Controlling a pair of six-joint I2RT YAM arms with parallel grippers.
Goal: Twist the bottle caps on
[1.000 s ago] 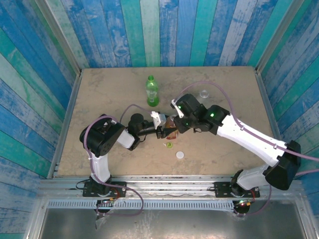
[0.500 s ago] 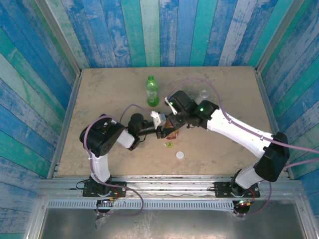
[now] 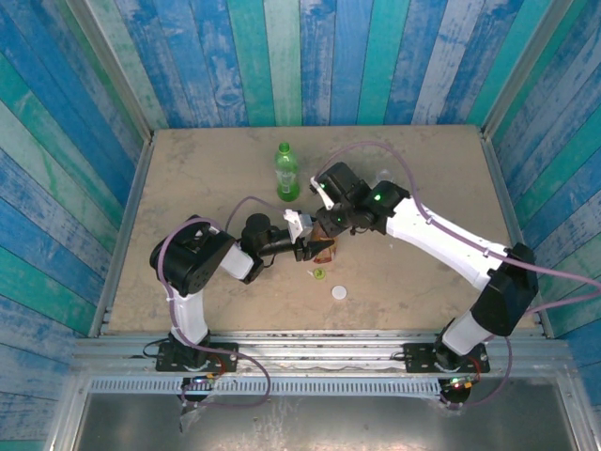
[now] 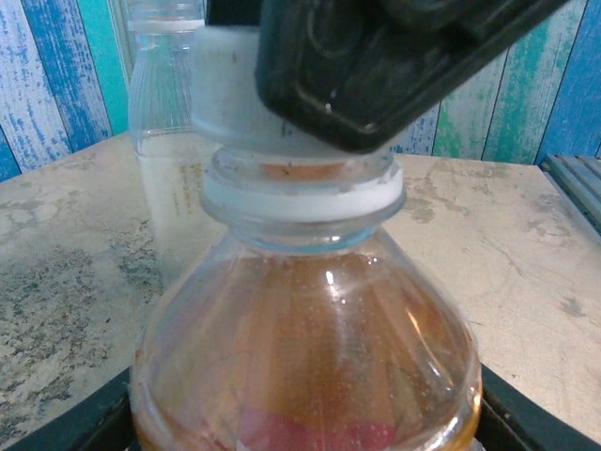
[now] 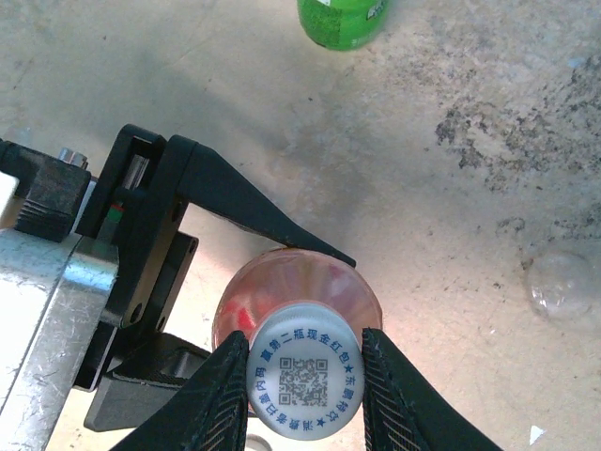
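Seating the white cap [image 4: 225,103]
My left tool [image 5: 277,305] clamped the amber bottle [image 4: 310,357]; my right tool [image 5: 305,376] pinched the cap on its neck. Next, I judged, a tightening twist.

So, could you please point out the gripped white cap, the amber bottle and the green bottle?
white cap [image 5: 302,381], right wrist view, its printed top.
amber bottle [image 4: 310,348], left wrist view, its shoulder.
green bottle [image 3: 286,178], top external view, its body.

White cap [image 5: 302,381] atop upright amber bottle [image 4: 310,362]
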